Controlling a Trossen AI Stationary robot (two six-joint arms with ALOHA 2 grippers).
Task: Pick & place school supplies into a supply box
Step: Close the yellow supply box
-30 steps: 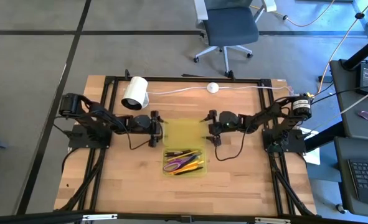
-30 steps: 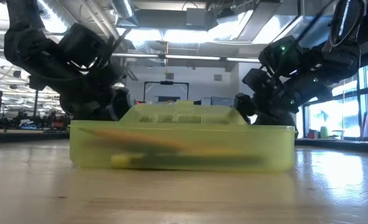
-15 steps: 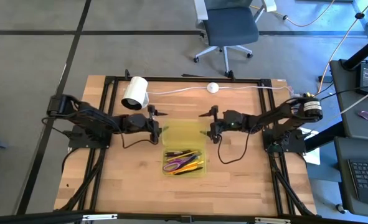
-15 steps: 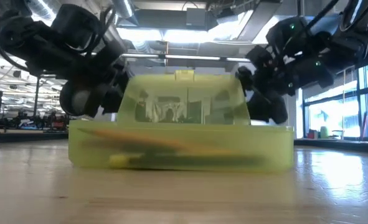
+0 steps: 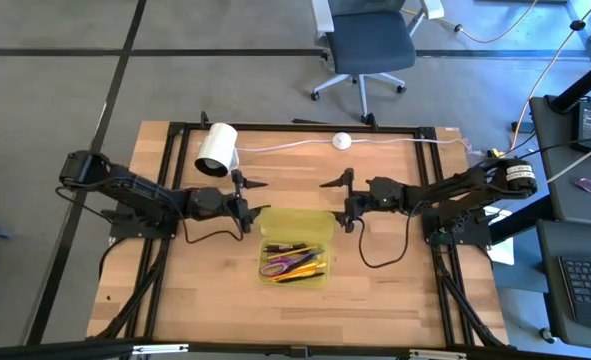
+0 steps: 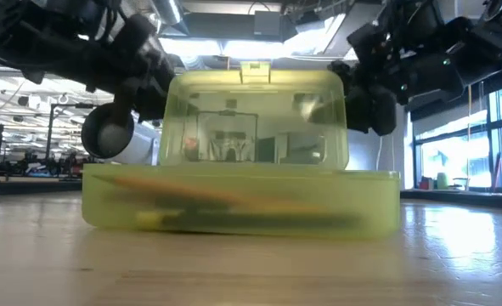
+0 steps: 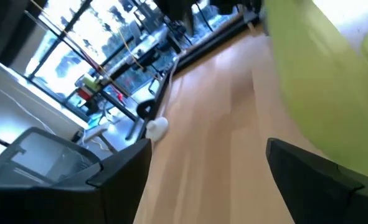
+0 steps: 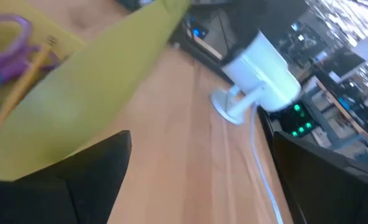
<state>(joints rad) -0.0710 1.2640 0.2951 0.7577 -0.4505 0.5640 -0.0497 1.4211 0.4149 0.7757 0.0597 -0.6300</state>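
The translucent yellow-green supply box (image 5: pixel 295 248) sits mid-desk (image 5: pixel 175 290), its hinged lid (image 6: pixel 255 119) standing nearly upright at the edge toward the white cylindrical lamp (image 5: pixel 216 150). Inside its tray lie the pens and pencils (image 5: pixel 293 244) and the purple-handled scissors (image 5: pixel 287 265). The left gripper (image 5: pixel 251 197) and the right gripper (image 5: pixel 337 196) flank the lid, one on each side, both with fingers spread open and holding nothing.
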